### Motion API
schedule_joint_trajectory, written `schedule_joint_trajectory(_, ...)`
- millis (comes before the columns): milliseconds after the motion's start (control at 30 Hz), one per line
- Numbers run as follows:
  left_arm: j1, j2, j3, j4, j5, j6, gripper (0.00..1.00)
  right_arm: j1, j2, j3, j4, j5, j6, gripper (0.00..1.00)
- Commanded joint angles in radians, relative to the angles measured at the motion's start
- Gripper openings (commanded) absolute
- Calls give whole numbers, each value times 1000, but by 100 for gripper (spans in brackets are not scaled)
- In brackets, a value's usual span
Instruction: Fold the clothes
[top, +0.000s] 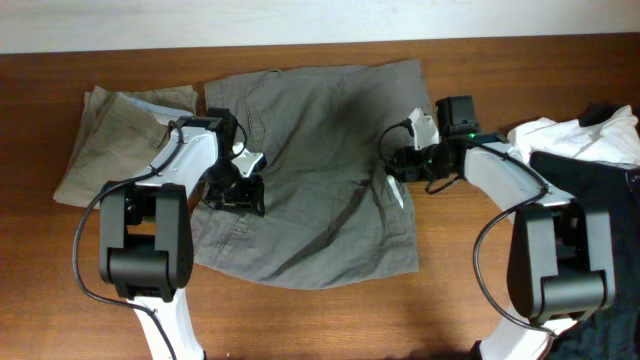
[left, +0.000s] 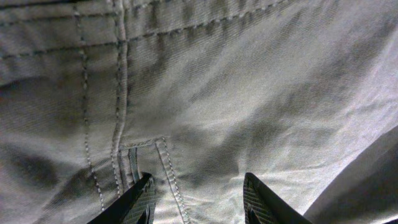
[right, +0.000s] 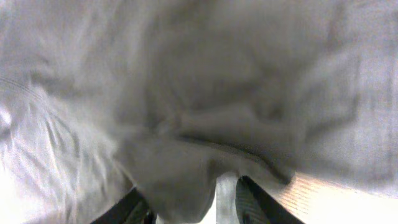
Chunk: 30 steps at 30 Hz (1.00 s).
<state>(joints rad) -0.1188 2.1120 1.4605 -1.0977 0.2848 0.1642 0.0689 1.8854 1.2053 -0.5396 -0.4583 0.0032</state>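
Grey-green shorts (top: 310, 170) lie spread flat in the middle of the brown bench (top: 330, 320), between a folded tan cloth (top: 115, 135) and a heap of white and black clothes (top: 590, 150). The left hand (left: 196, 202) rests on the shorts' left side, fingers partly apart. The right hand (right: 189, 199) is at their right edge with a bump of cloth between its fingers, but I cannot tell if it pinches.

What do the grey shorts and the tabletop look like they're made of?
The shorts look like woven cotton twill with a matte finish. The left wrist view shows a fine diagonal weave, topstitched seams and soft creases. It could be a cotton blend. The tabletop shows brown wood grain with a smooth, low-sheen finish. I cannot tell whether it is solid wood or laminate.
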Motion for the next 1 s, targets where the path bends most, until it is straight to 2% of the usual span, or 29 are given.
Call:
schedule_joint_trajectory(0, -3, 53, -39, 13, -45, 10, 47, -81, -68, 17, -89, -50, -46, 44)
schedule_joint_trajectory(100, -3, 53, -39, 14, -45, 10, 47, -130, -53, 12, -192, -58, -40, 45)
schedule_joint_trajectory(200, -3, 53, -39, 14, -45, 10, 47, -93, -40, -23, -189, -74, -42, 44)
schedule_joint_trajectory(233, -3, 53, -39, 14, -45, 10, 47, -80, -40, -25, -168, -116, -77, 44)
schedule_joint_trajectory(267, -3, 53, -39, 14, -45, 10, 47, -68, -40, -24, -116, -169, -78, 39)
schedule_joint_trajectory(300, -3, 53, -39, 14, -45, 10, 47, -63, -40, -23, -52, -281, -76, 38)
schedule_joint_trajectory(333, -3, 53, -39, 14, -45, 10, 47, -60, -40, -23, -2, -367, -68, 41)
schedule_joint_trajectory(367, -3, 53, -39, 14, -45, 10, 47, -57, -40, -23, 74, -407, 12, 45)
schedule_joint_trajectory(400, -3, 53, -39, 13, -45, 10, 47, -57, -40, -23, 114, -363, 102, 48)
schedule_joint_trajectory(433, -3, 53, -39, 13, -45, 10, 47, -61, -40, -22, 117, -346, 118, 50)
schedule_joint_trajectory(533, -3, 53, -39, 13, -45, 10, 47, -119, -66, -6, 13, -350, 102, 55)
schedule_joint_trajectory(633, -3, 53, -39, 14, -45, 10, 47, -203, -95, -6, -118, -341, 11, 57)
schedule_joint_trajectory(767, -3, 53, -39, 24, -45, 10, 47, -240, -94, -8, -232, -304, -153, 55)
schedule_joint_trajectory(800, -3, 53, -39, 26, -45, 10, 47, -237, -93, -16, -230, -255, -154, 49)
schedule_joint_trajectory(833, -3, 53, -39, 28, -45, 10, 47, -237, -87, -28, -214, -204, -133, 47)
schedule_joint_trajectory(967, -3, 53, -39, 29, -45, 10, 47, -196, -3, -45, -139, -218, -115, 47)
